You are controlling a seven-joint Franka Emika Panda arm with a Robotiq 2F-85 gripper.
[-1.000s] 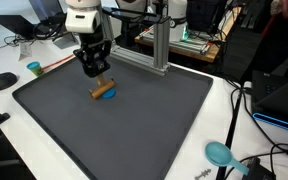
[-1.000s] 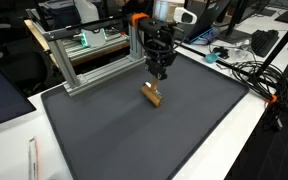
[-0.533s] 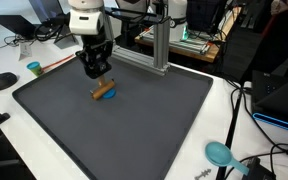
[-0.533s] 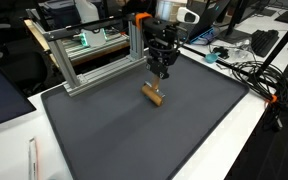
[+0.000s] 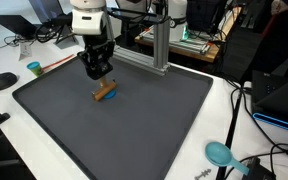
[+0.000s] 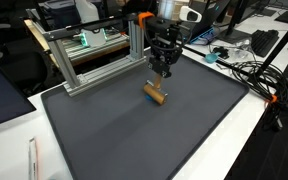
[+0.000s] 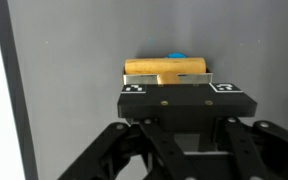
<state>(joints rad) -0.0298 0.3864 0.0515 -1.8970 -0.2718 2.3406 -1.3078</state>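
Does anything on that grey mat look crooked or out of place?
One small oddity: the wooden dowel seems to rest on a small blue piece rather than flat on the grey mat, at a slant to its edges. Nothing looks spilled or broken.

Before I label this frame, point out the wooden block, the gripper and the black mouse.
wooden block (image 7: 166, 68), wrist view, middle of its long face.
gripper (image 5: 97, 75), in an exterior view, midway between its fingertips.
black mouse (image 5: 2, 81), in an exterior view, its top.

hand (image 5: 98, 74) shifted slightly sideways, still closed on wooden block (image 5: 105, 93) on mat
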